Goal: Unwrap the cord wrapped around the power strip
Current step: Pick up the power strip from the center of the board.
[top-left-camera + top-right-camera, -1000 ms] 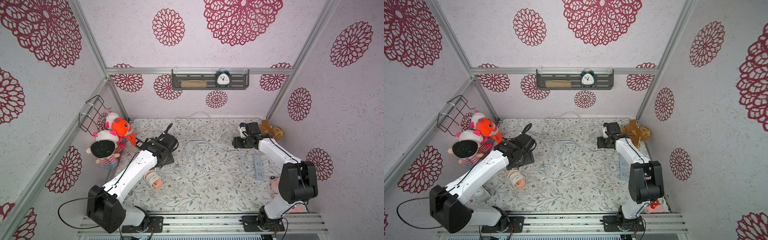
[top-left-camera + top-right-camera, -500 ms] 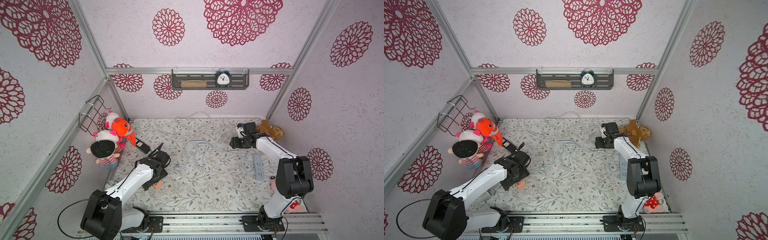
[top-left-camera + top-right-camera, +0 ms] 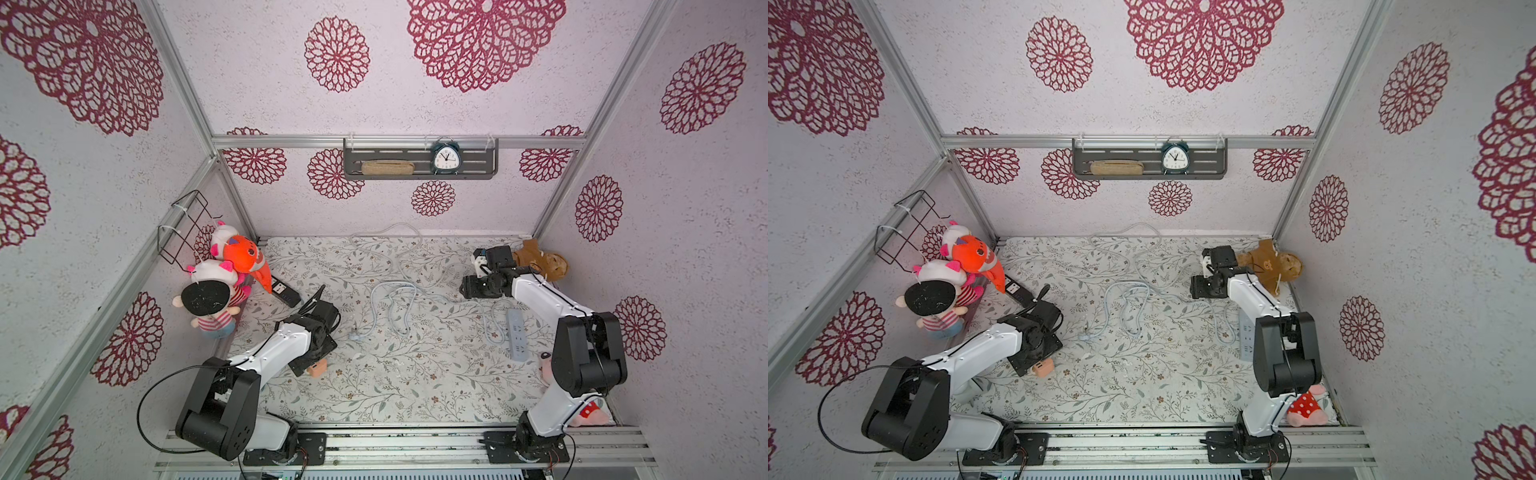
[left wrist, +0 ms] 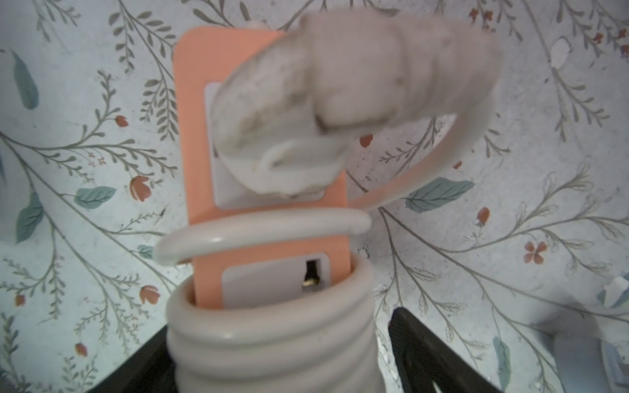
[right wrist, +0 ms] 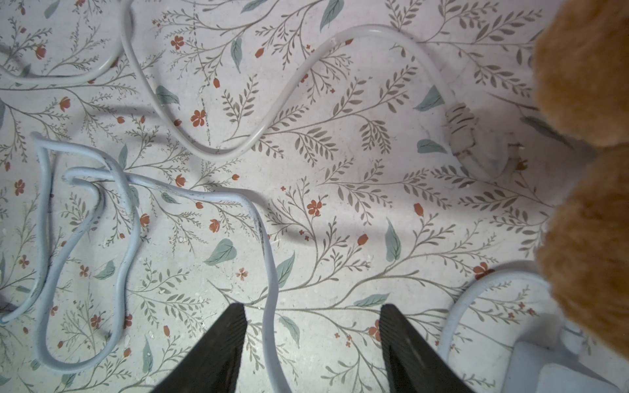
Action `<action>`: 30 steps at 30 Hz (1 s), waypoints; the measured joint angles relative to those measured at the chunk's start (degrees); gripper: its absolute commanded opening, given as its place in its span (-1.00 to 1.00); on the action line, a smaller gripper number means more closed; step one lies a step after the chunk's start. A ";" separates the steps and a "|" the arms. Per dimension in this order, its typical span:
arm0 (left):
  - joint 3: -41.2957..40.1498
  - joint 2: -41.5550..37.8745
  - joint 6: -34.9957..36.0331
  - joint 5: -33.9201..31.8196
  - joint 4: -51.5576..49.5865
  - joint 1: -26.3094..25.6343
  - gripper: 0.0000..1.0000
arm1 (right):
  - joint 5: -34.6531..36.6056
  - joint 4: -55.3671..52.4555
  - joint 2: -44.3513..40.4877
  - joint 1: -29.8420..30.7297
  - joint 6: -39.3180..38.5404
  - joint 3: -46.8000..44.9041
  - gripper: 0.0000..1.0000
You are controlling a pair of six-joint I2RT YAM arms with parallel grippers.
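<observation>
Sitting wide open, my left tool (image 4: pixel 275 326) straddles the coiled end of the orange power strip (image 4: pixel 192 153). It grips nothing: there is a clear gap between the coil and the one finger (image 4: pixel 418 343) I can see properly.

Change in the last second: my left arm (image 3: pixel 270 353) has pulled back from beside the black power strip (image 3: pixel 286 291) at back-left. It has come down over the orange one at the front-left of the counter (image 3: pixel 395 395). So I'm lined up on the target, but unwrapping is not yet begun. The cream cord (image 4: pixel 269 340) sits in tight turns round the strip, with one looser turn past them. The plug (image 4: pixel 306 102) is on the end socket; too blurred to tell if it's seated.

Pose: left arm folded, wrist pitched down over the strip, so only its orange tip (image 3: pixel 319 369) shows in both top views.

My right tool (image 5: pixel 313 340) is part open and empty. A pale blue cord (image 5: pixel 265 255) runs along the counter between its fingers. My right arm (image 3: pixel 544 297) has hardly moved, reaching to back-right beside the brown plush (image 3: pixel 540 261).
</observation>
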 measured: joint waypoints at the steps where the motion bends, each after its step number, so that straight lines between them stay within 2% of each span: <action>1: 0.00 0.68 0.28 0.28 0.66 0.17 0.92 | 0.02 -0.02 0.00 0.00 -0.04 -0.04 0.32; 4: -0.31 2.89 1.18 1.07 2.91 0.52 0.88 | 0.04 0.02 -0.44 0.00 -0.35 -0.50 0.32; 11: 0.13 5.05 5.29 1.46 5.05 0.68 0.15 | 0.07 -0.15 -3.17 0.00 -0.50 -2.49 0.32; 16: 3.58 5.11 9.18 0.28 1.03 -0.20 -0.08 | -0.22 -0.35 -4.83 0.00 -0.50 -3.34 0.32; 19: 7.65 3.58 12.68 -0.76 -3.39 -1.16 -0.32 | -1.92 -0.46 -5.79 0.28 -0.79 -3.34 0.30; 24: 18.23 -0.68 24.61 2.60 -8.31 -3.08 -0.98 | -7.37 -2.43 -7.04 1.92 -4.37 -1.88 0.27; 30: 27.47 -1.22 43.52 16.22 -9.29 -4.70 -1.00 | -15.28 -5.75 -8.17 4.26 -11.34 2.69 0.18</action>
